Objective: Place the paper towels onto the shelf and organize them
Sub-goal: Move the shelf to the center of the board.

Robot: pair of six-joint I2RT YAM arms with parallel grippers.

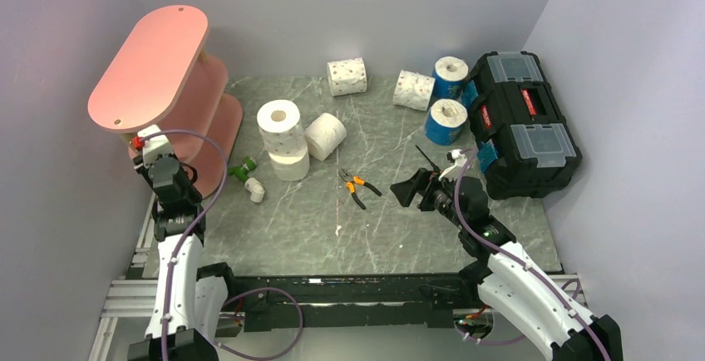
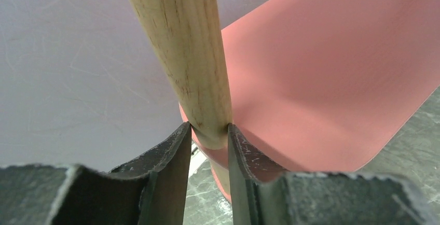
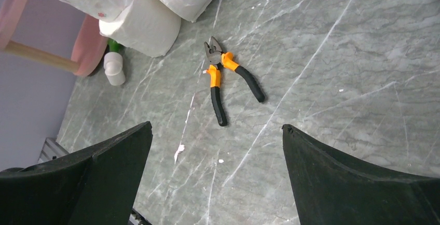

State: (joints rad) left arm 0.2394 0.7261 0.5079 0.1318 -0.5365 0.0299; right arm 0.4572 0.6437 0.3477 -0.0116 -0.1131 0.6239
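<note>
**Inspector:** Position of the shelf?

**Assessor:** The shelf stands upright at the far left of the table, close to the wall. It has pink boards on wooden posts.

**Inspector:** Left tool?

**Assessor:** The left gripper is at the shelf's near end. Its fingers are set narrow and press on either side of a wooden post, where the post meets a pink board. Which board it is, I cannot tell. The wrist view shows contact on both sides.

**Inspector:** Right tool?

**Assessor:** The right gripper hangs over the table well to the right of the shelf. Its jaws are spread wide with nothing between them. Orange-handled pliers lie flat on the table between it and the shelf.

**Inspector:** The paper towels?

**Assessor:** The paper towels number seven, all on the table.
- **Nearest the shelf:** a stack of two rolls, speckled on plain white, stands upright just right of the lower boards.
- **Next out:** a plain white roll lies on its side just beside that stack, on the side away from the shelf.
- **Farther right:** two speckled rolls lie on their sides.
- **Farthest from the shelf:** two blue-wrapped rolls stand cores up beside a black toolbox.

**Inspector:** Anything else by the shelf?

**Assessor:** A small green and white item lies just beside the shelf's near end. I cannot tell what it is.
</note>
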